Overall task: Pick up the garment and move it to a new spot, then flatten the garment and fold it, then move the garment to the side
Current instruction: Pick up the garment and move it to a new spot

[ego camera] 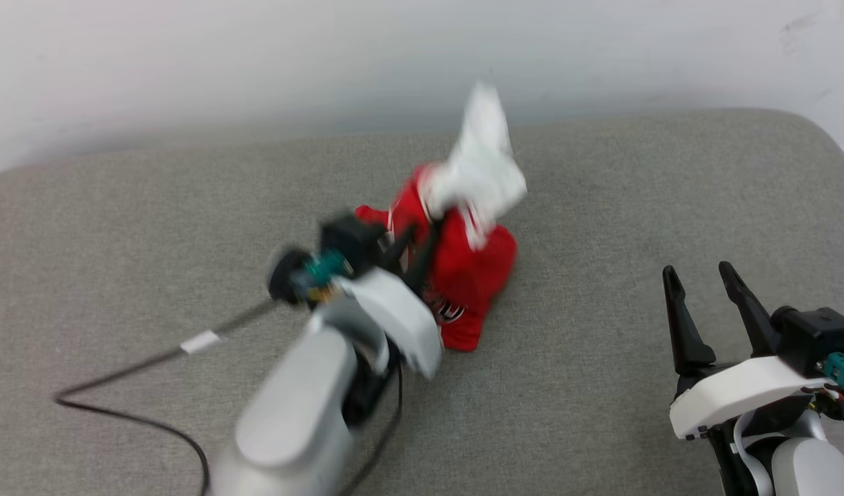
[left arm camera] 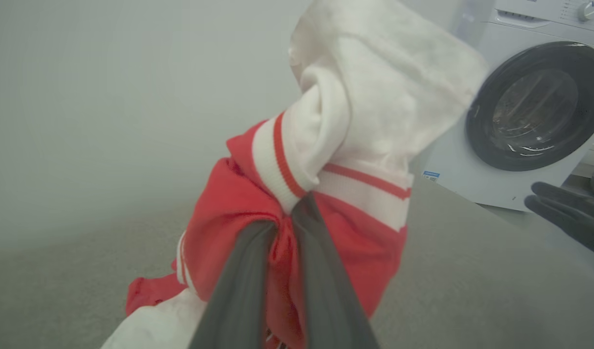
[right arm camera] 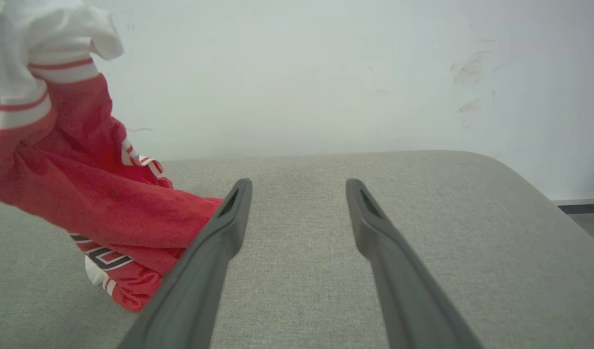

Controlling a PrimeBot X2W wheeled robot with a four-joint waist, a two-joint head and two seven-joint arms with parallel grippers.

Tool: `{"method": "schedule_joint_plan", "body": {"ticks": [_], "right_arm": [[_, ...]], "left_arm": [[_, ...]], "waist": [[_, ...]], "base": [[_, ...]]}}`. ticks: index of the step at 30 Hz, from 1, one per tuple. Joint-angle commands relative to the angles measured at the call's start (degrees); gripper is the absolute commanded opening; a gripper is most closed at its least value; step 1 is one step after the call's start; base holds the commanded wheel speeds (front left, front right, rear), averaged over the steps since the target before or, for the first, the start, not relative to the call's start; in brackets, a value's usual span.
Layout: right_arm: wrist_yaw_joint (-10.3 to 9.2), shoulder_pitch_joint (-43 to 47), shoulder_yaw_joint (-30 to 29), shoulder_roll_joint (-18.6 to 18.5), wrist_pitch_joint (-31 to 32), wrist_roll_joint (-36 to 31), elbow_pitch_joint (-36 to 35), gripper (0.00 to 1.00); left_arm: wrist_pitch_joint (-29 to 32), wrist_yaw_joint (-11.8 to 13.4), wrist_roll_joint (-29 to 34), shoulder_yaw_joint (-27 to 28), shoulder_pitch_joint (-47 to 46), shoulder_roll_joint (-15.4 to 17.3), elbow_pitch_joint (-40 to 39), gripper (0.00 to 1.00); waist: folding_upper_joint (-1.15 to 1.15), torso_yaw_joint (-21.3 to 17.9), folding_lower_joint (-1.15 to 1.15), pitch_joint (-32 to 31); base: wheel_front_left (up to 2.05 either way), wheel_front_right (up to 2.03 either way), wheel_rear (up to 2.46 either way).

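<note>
**A:** What is on the left side?

**B:** A black cable (ego camera: pixel 139 362) lies on the grey bench (ego camera: pixel 601 399) and runs toward your left arm. Just right of it is your left pincer (ego camera: pixel 415 241). Its two fingers are pressed together on a bunch of red cloth.

**A:** So it has the garment?

**B:** Yes. The garment (ego camera: pixel 470 269) is near the middle of the bench, a little toward the far side. Its top hangs from your pincer, and a white sleeve sticks up above that. Its low end, the part with the black letters, touches the bench.

**A:** Why is it held like that?

**B:** I think it is so you can carry it to a new spot without dragging all of it. The shirt is all crumpled, so a bunch was likely the easiest bit to pinch. It is not flat yet and not folded yet.

**A:** And on the right?

**B:** Your right pincer (ego camera: pixel 698 275) is at the near right, well apart from the garment. Its fingers are spread wide with nothing between them. My guess is that it waits there out of the way, ready to help you flatten the shirt later.

**A:** Anything past that?

**B:** A white washing machine (left arm camera: pixel 534 106) stands beyond the edge of the bench.
</note>
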Motion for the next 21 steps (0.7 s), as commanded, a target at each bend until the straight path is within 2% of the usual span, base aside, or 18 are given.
{"method": "schedule_joint_plan", "body": {"ticks": [1, 3, 4, 7, 8, 9, 10, 15, 21], "right_arm": [[-0.03, -0.36, 0.24, 0.08, -0.15, 0.35, -0.21, 1.00], [-0.03, -0.66, 0.59, 0.10, -0.33, 0.78, -0.16, 1.00], [-0.03, -1.22, 1.00, 0.09, -0.65, 1.39, 0.33, 1.00], [-0.03, -1.27, 0.89, 0.07, -0.91, 1.54, 0.59, 1.00], [-0.03, -1.30, 0.74, 0.07, -1.08, 1.64, 0.84, 1.00], [-0.04, -1.27, 0.70, 0.09, -1.28, 1.72, 1.16, 1.00], [-0.03, -1.34, 0.86, 0.08, -1.33, 1.73, 1.26, 1.00], [-0.03, -0.68, 0.07, 0.09, -1.71, 1.63, 2.11, 1.00], [-0.03, 0.41, -0.24, 0.08, -1.33, 1.74, 2.22, 1.00]], "left_arm": [[1.18, -0.22, -0.02, -1.80, 2.86, -0.12, 0.62, 0.00], [2.47, -0.30, -0.25, -4.26, 6.00, -0.09, 1.41, 0.00], [4.06, -0.33, -0.81, -7.66, 10.16, 0.06, 2.30, 0.00], [5.09, -0.40, -1.49, -9.55, 12.08, 0.18, 2.59, 0.00], [5.11, -0.42, -1.30, -10.51, 12.20, 0.45, 2.49, 0.30], [4.52, -0.40, -1.23, -11.03, 12.49, 0.73, 2.30, 0.56], [3.44, -0.39, -1.37, -11.24, 12.70, 0.79, 1.73, 1.00], [-3.16, -0.34, -0.10, -10.98, 10.90, 1.34, -2.34, 1.00], [-5.74, 3.12, -0.39, -6.63, 9.68, 2.32, -6.97, 1.00]], "waist": [[0.00, -0.13, 0.01, 1.10], [0.00, 0.02, 0.01, 1.93], [0.00, 0.27, 0.01, 2.78], [0.00, 0.52, 0.01, 3.15], [0.00, 0.77, 0.01, 3.23], [0.00, 0.99, 0.01, 3.02], [0.00, 1.13, 0.01, 2.95], [0.00, 2.99, 0.01, 1.25], [0.00, 4.70, 0.01, -0.97]], "base": [[0.00, 0.00, 0.00], [0.00, 0.00, 0.00], [0.00, 0.00, 0.00], [0.00, 0.00, 0.00], [0.00, 0.00, 0.00], [0.00, 0.00, 0.00], [0.00, 0.00, 0.00], [0.00, 0.00, 0.00], [0.00, 0.00, 0.00]]}}
